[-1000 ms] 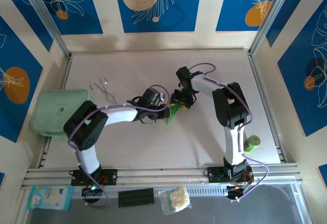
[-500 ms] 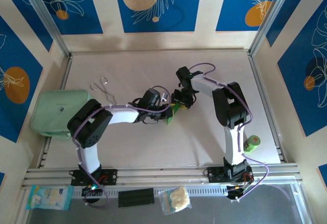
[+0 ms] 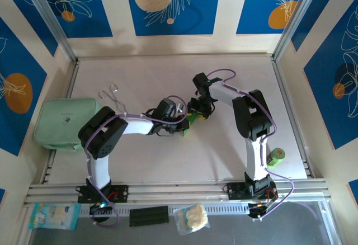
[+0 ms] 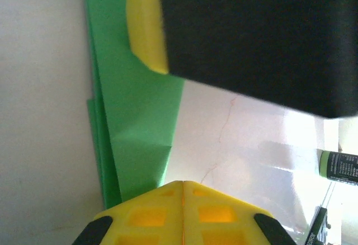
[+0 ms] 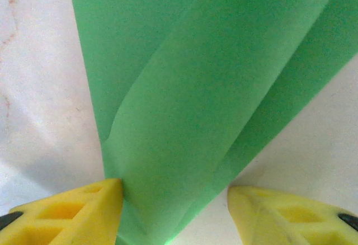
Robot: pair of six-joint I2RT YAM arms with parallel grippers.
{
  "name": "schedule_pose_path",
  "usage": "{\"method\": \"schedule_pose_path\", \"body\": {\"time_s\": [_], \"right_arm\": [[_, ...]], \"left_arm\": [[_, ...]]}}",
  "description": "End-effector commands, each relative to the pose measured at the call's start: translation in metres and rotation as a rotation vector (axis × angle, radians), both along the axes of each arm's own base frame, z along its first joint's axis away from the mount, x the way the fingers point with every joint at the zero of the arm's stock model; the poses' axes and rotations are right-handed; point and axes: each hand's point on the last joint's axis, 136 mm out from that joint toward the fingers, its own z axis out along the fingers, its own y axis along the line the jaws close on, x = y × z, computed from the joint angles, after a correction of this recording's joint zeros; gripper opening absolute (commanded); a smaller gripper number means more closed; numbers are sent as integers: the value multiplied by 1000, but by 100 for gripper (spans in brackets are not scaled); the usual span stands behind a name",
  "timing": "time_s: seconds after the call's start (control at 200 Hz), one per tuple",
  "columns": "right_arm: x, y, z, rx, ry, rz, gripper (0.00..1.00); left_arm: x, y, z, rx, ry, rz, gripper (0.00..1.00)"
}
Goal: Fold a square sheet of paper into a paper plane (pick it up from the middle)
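The half-folded paper plane (image 5: 179, 105) was seen on the counter (image 3: 168, 155), well right of the pale pouch (image 3: 59, 123). Left jaws were clenched shut over its edge — right jaws were spread around it. If dragged, it could be torn.

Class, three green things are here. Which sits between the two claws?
The bright green folded paper, mid-table; the pale mint pouch lies far left, the small green roll far right.

**Q:** What surrounded the table (image 3: 168, 161)?

**A:** Cream walls (image 3: 114, 10) carried blue panels (image 3: 196, 21) printed with orange circles and white leaf outlines. Metal posts (image 3: 49, 21) stood at the back corners. The tabletop was pale and unevenly lit.
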Motion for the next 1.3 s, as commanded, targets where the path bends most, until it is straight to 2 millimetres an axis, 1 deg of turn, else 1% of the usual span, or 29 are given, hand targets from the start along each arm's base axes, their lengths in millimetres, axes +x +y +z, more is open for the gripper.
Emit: {"method": "schedule_pose_path", "body": {"time_s": [0.0, 0.445, 1.061, 1.191, 1.296], "right_arm": [[-43, 0, -72, -39, 193, 21, 57], [-45, 0, -75, -42, 199, 23, 57], [-46, -1, -75, -43, 206, 19, 57], [-42, 1, -68, -20, 195, 16, 56], [-27, 8, -46, 44, 136, 21, 56]], "left_arm": [[-2, 6, -11, 11, 25, 11, 8], [-1, 11, -16, 32, 27, 25, 7], [-4, 13, -25, 53, 51, 22, 6], [-5, 17, -30, 72, 66, 31, 6], [-7, 19, -33, 81, 74, 34, 5]]}}
